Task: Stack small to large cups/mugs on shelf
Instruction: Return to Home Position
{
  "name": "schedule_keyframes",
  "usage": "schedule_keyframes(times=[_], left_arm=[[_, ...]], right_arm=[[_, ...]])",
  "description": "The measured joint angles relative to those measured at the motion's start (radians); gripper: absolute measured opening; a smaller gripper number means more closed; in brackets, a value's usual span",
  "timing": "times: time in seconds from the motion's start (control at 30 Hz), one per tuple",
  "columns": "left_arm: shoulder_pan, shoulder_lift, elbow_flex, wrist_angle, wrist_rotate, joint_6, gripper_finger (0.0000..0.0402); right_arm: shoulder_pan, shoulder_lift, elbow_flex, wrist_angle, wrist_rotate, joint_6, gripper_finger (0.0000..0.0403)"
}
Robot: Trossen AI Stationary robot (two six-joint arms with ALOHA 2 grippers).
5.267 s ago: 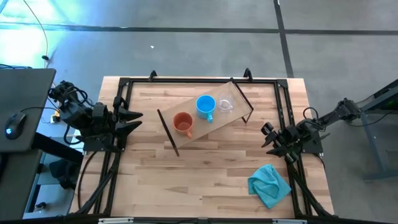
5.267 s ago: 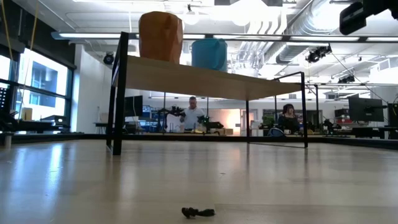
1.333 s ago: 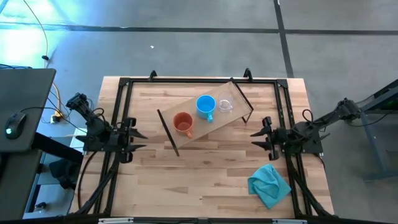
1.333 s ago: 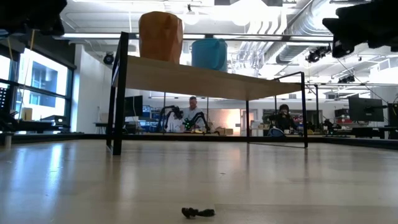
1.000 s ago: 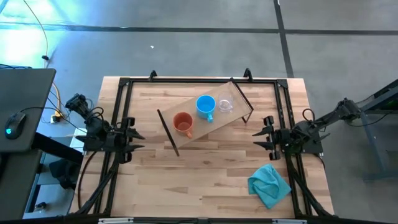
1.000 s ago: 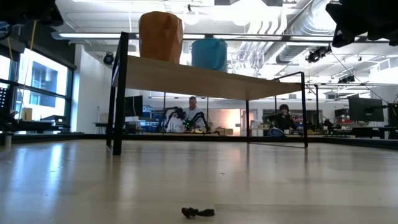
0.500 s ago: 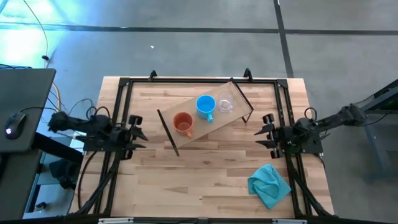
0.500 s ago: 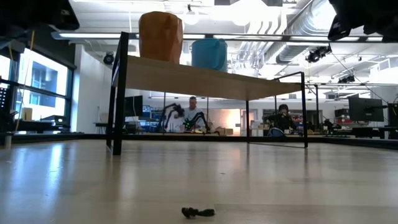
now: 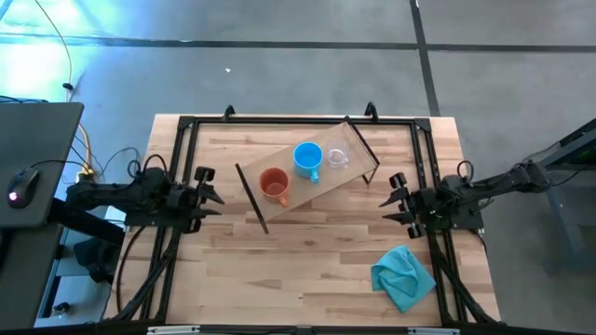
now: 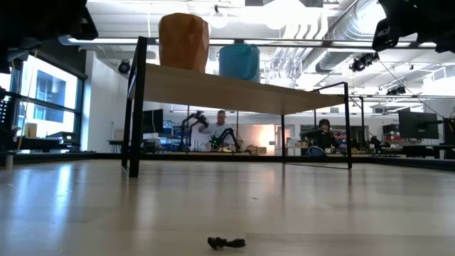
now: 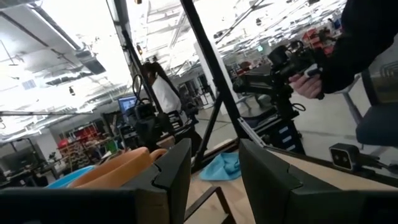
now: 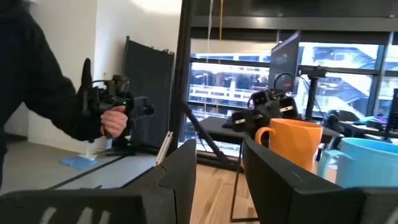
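Over the counter [image 9: 307, 270] my left tool [image 9: 209, 191] and right tool [image 9: 393, 197] hang spread, empty, at opposite sides; retreat wide of the shelf [image 9: 317, 191] advised.

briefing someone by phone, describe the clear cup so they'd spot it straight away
On the wooden table, a long light-wood shelf stands slantwise, with three vessels in a row on it. The clear cup stands at the end nearer the right gripper, beside the blue mug; unlike it and the orange mug, it is see-through.
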State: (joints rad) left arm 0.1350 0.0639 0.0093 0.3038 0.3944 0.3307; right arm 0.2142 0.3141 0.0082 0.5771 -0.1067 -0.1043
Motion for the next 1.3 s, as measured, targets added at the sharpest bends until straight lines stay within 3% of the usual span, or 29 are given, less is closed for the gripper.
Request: schedule_keyframes(times=[0.3,0.97,1.3], left_arm=[[0.076,0.0,0.0,0.01,0.044,-0.025,0.0124],[0.075,0.0,0.0,0.036,0.013,-0.032,0.0124],[0.075,0.0,0.0,0.0,0.013,-0.065,0.0124]], right_arm=[[-0.099,0.0,0.0,-0.033,-0.115,0.0,0.0124],[-0.36,-0.001,0.0,-0.035,-0.374,0.011,0.0124],[-0.373,0.0,0.0,-0.066,-0.396,0.048,0.0124]])
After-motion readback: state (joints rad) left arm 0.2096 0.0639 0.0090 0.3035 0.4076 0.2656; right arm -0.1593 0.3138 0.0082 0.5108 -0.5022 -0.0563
